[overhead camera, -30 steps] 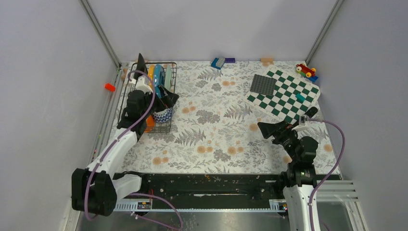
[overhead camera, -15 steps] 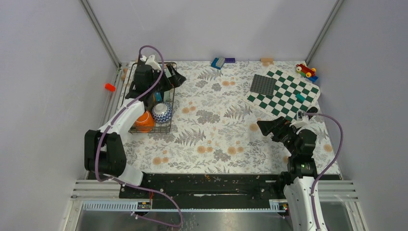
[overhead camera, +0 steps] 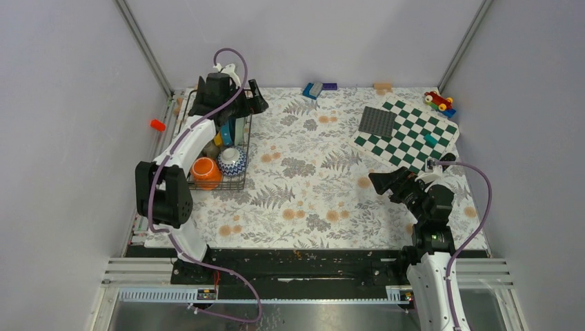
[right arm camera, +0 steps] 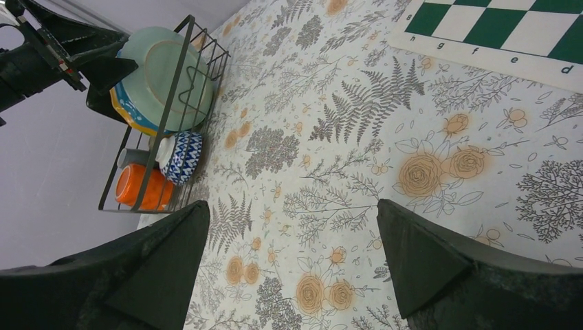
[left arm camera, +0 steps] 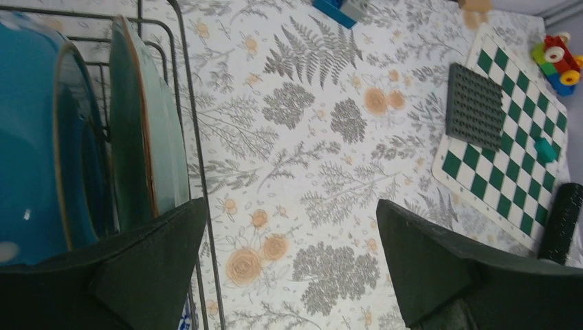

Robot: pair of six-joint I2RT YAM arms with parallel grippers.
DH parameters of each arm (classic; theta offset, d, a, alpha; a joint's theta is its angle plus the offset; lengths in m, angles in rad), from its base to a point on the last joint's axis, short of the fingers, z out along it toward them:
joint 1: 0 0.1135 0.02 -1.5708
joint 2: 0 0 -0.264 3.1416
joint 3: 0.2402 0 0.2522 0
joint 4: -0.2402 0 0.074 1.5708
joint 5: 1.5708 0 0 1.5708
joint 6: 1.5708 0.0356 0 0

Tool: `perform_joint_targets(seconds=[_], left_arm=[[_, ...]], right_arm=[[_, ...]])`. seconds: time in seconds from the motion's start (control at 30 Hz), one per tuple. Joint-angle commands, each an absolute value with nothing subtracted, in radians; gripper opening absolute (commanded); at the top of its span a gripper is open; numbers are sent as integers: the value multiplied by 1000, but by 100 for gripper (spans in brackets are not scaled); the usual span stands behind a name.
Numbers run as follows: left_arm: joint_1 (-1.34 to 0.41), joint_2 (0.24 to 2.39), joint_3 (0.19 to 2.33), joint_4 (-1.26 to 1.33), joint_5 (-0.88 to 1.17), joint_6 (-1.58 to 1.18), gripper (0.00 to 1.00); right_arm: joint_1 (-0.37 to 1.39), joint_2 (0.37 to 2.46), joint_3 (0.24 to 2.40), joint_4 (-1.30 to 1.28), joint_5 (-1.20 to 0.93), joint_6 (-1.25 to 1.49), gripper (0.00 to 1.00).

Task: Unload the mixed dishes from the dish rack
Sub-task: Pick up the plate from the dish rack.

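Jaws wide and empty on both arms, the left gripper point(left arm camera: 289, 213) hovers beside the pale green plate point(left arm camera: 148, 130) standing in the dish rack point(overhead camera: 245, 165), right gripper point(right arm camera: 292, 206) well apart; seemingly reaching for 1 plate, it must straddle that rim next.

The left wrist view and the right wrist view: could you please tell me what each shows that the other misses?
Only the left wrist view shows the studded grey square and the toy car. Only the right wrist view shows the orange mug and grey cup. Both show the dish rack, its upright plates and the chequered board.
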State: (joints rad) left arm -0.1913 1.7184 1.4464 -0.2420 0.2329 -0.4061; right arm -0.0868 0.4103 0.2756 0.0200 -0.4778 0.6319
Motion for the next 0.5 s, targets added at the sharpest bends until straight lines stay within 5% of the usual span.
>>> perform_joint_targets(seconds=[0.0, 0.47], left_arm=[[-191, 1766, 1587, -351, 134, -324, 99], [-191, 1864, 1739, -466, 128, -297, 99]], right_arm=[[-83, 402, 315, 33, -437, 611, 99], [-83, 426, 329, 20, -443, 612, 99]])
